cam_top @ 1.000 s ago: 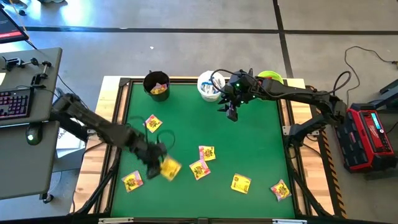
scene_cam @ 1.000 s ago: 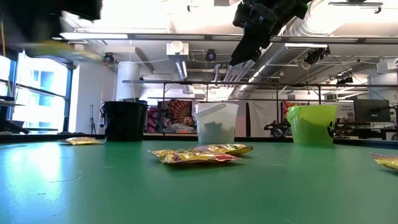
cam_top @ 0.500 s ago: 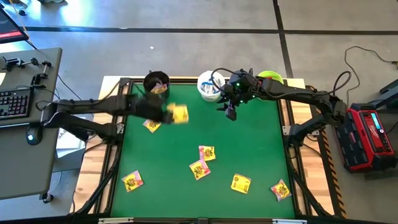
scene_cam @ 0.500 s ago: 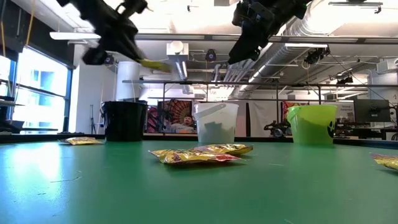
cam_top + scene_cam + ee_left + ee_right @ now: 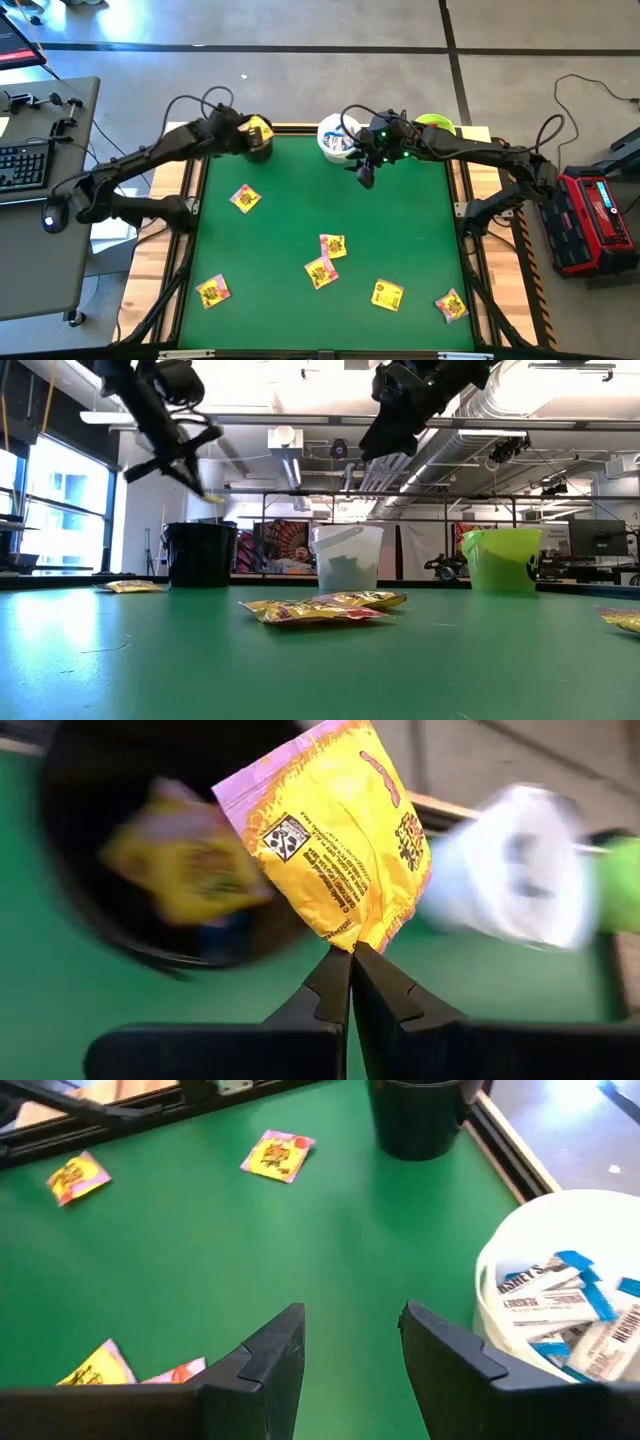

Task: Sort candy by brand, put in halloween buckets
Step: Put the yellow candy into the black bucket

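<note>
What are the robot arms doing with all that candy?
They're sorting it into buckets. The left gripper pinches a yellow packet right over the black bucket, which already has yellow candy inside. The right gripper waits open beside the white bucket. Six yellow packets lie on the green table.

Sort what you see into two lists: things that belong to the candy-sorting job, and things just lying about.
Job: yellow packet in left claw; loose yellow packets; black bucket; white bucket; green bucket.
Lying about: keyboard; mouse; red case.
</note>
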Robot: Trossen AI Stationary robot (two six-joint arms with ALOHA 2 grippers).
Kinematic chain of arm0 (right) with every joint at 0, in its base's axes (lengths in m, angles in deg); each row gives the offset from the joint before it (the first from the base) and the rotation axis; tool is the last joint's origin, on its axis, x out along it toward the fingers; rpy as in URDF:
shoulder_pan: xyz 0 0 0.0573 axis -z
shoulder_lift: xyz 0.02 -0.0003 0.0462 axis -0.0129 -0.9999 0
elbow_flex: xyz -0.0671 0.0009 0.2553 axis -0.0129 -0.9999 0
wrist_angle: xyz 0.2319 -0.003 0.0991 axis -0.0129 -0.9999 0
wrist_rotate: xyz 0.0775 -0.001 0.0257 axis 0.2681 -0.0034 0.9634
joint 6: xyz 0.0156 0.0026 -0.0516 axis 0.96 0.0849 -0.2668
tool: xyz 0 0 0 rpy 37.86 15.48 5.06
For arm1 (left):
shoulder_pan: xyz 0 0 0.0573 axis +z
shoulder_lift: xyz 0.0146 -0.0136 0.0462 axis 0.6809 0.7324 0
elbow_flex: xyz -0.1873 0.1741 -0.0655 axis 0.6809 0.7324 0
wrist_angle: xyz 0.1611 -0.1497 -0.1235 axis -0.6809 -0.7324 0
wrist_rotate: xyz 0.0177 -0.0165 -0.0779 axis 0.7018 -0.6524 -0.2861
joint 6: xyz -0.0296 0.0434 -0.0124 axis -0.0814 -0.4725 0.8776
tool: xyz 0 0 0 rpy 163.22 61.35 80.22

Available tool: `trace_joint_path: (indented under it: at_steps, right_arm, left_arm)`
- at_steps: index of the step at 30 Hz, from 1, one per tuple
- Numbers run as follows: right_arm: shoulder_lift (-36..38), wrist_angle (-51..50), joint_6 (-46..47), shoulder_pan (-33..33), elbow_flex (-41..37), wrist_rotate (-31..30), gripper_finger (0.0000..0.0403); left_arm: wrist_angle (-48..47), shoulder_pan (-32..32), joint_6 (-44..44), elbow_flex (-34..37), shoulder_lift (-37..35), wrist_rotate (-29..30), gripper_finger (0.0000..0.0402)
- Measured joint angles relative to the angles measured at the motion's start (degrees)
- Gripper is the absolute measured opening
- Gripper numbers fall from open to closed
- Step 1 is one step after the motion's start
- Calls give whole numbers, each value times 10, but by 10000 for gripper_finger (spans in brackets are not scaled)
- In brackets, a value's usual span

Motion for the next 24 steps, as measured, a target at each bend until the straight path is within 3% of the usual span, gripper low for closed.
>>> trace_joint_path:
  at_steps: [3, 7, 14, 19, 24]
  right_arm:
    - [0, 5, 28, 0, 0, -26, 154]
    - [0, 13, 86, 0, 0, -63, 154]
    - [0, 28, 134, 0, 0, -82, 154]
    - [0, 28, 144, 0, 0, -82, 154]
    - [0, 28, 148, 0, 0, -78, 154]
  left_arm:
    - [-35, 50, -61, 0, 0, -6, 0]
    - [-33, 114, -140, 0, 6, -60, 0]
    - [-15, 176, -245, -2, 77, -147, 0]
    - [-55, 176, -310, -44, 132, -147, 0]
    - [-126, 172, -389, -113, 172, -96, 0]
